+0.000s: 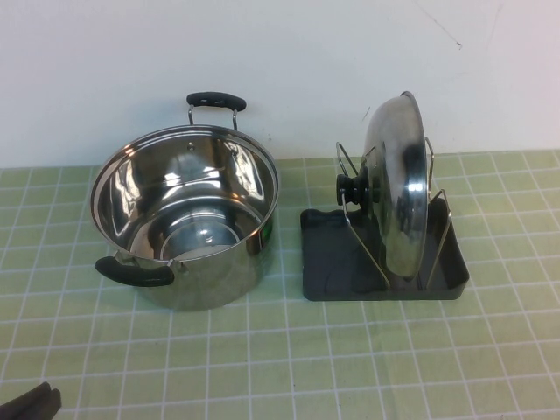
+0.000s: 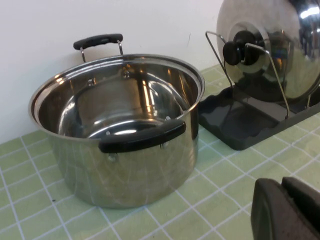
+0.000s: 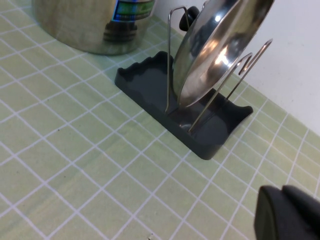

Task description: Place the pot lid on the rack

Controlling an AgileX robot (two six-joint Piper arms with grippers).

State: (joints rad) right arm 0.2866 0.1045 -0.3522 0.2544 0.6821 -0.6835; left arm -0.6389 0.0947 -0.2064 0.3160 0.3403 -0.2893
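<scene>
The shiny steel pot lid point(image 1: 400, 166) stands on edge between the wire uprights of the dark grey rack point(image 1: 332, 258), its black knob point(image 1: 353, 189) facing the pot. The lid point(image 2: 285, 55) and rack point(image 2: 235, 117) also show in the left wrist view, and the lid point(image 3: 215, 45) and rack point(image 3: 142, 82) in the right wrist view. My left gripper point(image 1: 35, 401) sits at the near left table edge, shut and empty point(image 2: 281, 182), far from the rack. My right gripper point(image 3: 282, 189) is shut and empty, apart from the rack, and is out of the high view.
A deep steel pot point(image 1: 184, 210) with two black handles stands left of the rack, uncovered and empty; it also shows in the left wrist view point(image 2: 120, 150). A white wall runs along the back. Green tiled table point(image 1: 350, 359) lies in front.
</scene>
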